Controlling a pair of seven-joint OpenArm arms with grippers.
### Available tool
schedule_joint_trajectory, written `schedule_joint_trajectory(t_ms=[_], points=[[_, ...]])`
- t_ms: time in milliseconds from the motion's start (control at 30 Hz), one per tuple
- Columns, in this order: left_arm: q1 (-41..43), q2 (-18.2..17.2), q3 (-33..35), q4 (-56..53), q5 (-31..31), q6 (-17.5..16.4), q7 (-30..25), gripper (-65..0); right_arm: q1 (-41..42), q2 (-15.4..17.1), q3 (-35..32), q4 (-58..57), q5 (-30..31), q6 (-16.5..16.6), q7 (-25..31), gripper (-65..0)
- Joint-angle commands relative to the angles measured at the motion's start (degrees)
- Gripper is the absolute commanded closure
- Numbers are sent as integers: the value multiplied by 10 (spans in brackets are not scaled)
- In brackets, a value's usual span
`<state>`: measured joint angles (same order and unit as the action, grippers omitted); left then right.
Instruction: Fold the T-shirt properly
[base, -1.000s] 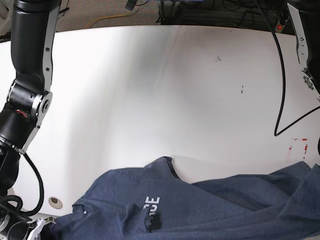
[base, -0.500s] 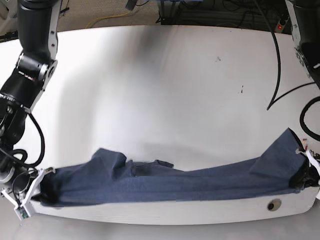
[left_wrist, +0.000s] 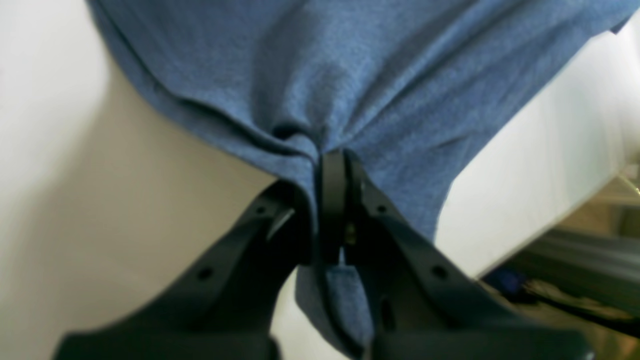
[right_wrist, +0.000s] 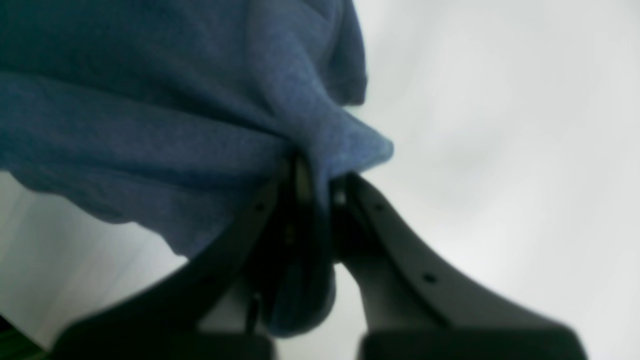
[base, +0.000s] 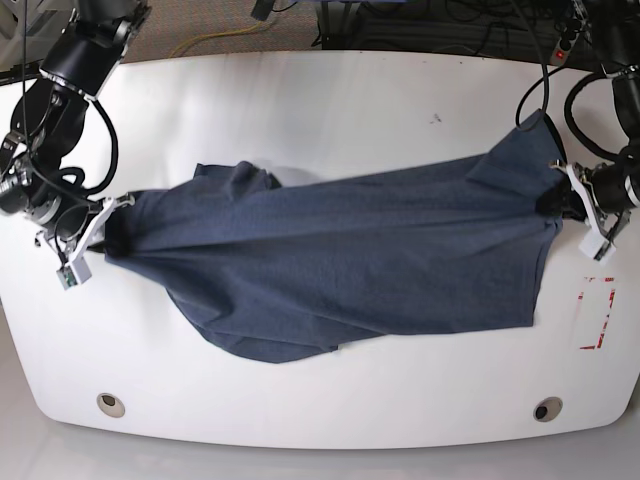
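The dark navy T-shirt (base: 340, 260) is stretched sideways across the middle of the white table (base: 330, 110), with its lower part sagging toward the front. My left gripper (base: 565, 200) at the right of the base view is shut on one end of the cloth. The left wrist view shows its fingertips (left_wrist: 332, 165) pinching a bunched fold of the T-shirt (left_wrist: 350, 75). At the left, my right gripper (base: 105, 235) is shut on the other end, and the right wrist view shows the T-shirt (right_wrist: 150, 125) bunched between that gripper (right_wrist: 312, 175). No lettering shows.
A red mark (base: 597, 312) lies on the table at the right, just below the left gripper. Two round holes (base: 111, 404) (base: 545, 409) sit near the front edge. Black cables (base: 545, 90) hang by the right arm, and more clutter lies beyond the far edge.
Both grippers have carried the shirt from the table's front edge to its middle. The cloth has gone from a narrow band to a wider spread sheet.
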<state>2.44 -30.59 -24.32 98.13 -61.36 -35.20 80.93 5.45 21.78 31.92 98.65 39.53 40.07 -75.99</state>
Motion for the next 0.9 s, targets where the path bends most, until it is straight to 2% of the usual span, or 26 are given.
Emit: schedule_joint_trajectory(t_ms=[0,400,600,867], points=[[38,-6,-4,12,-8,-2,-9,0,-22,3,21,13,3,-1,10,0],[171,-5,-5,12,-5,1,-9,0,-152,-41,77,11,3,-1,10,0],[191,-3,-5,12,36,2,-9,0,-188,-65,76,14,3,-1,10,0],[171,35,-19,49,84,2,-24,0,-161,-85,71,10,-4,-1,14,0]])
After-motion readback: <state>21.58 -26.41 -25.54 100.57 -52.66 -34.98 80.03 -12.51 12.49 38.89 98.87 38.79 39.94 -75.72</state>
